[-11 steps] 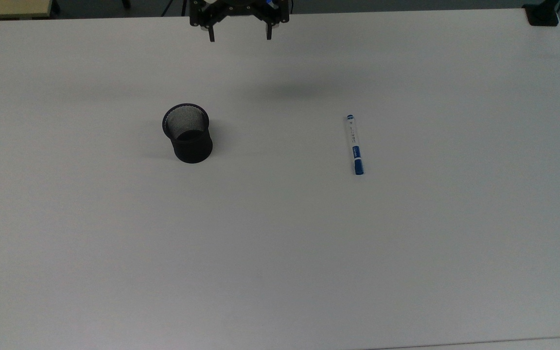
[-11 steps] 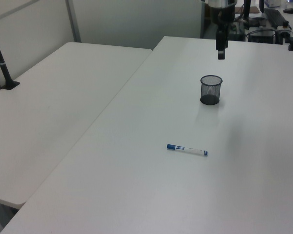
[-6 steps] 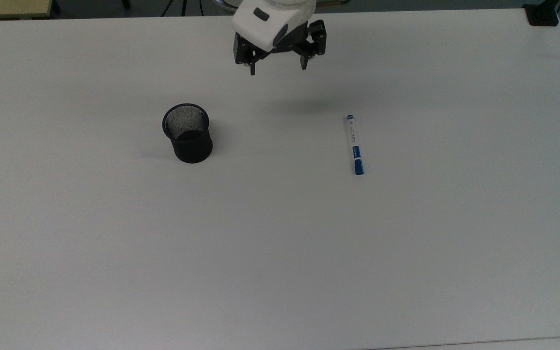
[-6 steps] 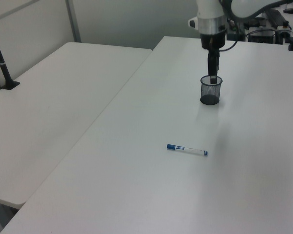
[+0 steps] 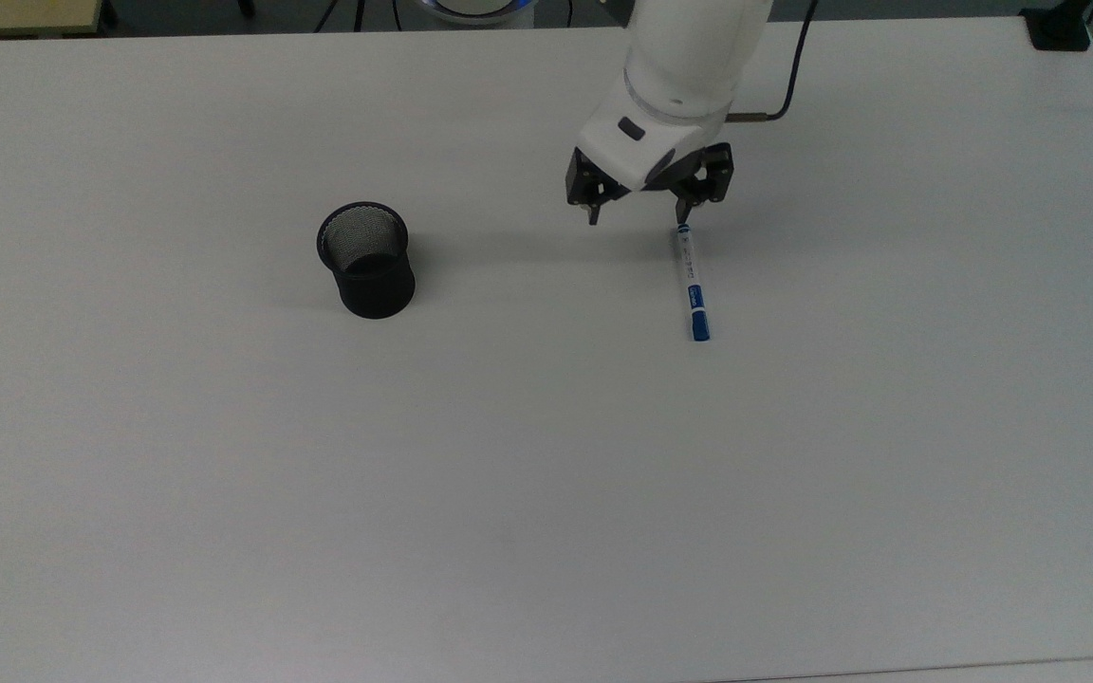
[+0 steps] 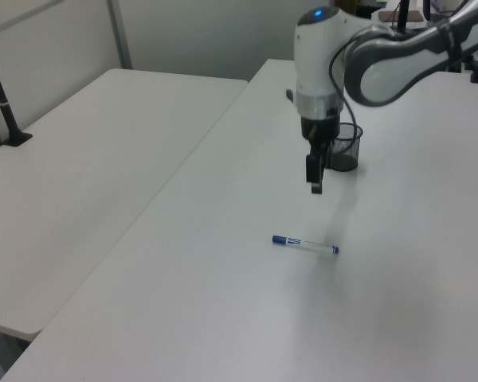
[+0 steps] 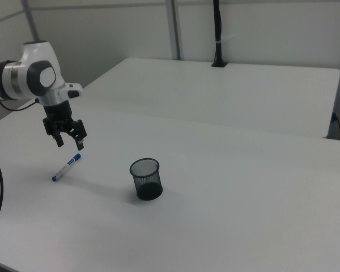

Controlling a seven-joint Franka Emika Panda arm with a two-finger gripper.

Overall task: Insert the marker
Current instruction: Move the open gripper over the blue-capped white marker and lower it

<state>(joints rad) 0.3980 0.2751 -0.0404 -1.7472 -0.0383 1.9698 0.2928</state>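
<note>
One marker [image 5: 691, 283] lying flat on table [image 5: 546, 474], also showing in left view [image 6: 305, 244] and right view [image 7: 66, 166]. One black mesh cup [image 5: 366, 259] standing upright, well apart from marker; showing too in left view [image 6: 346, 147] and right view [image 7: 145, 178]. One robot arm [image 5: 684, 66] reaching over table, carrying one gripper [image 5: 638, 219] with two fingers spread apart. Two white tables sitting side by side: second table [image 6: 88, 175] lying along left view's left. One black pole [image 7: 217, 34] standing at second table's far edge in right view.
</note>
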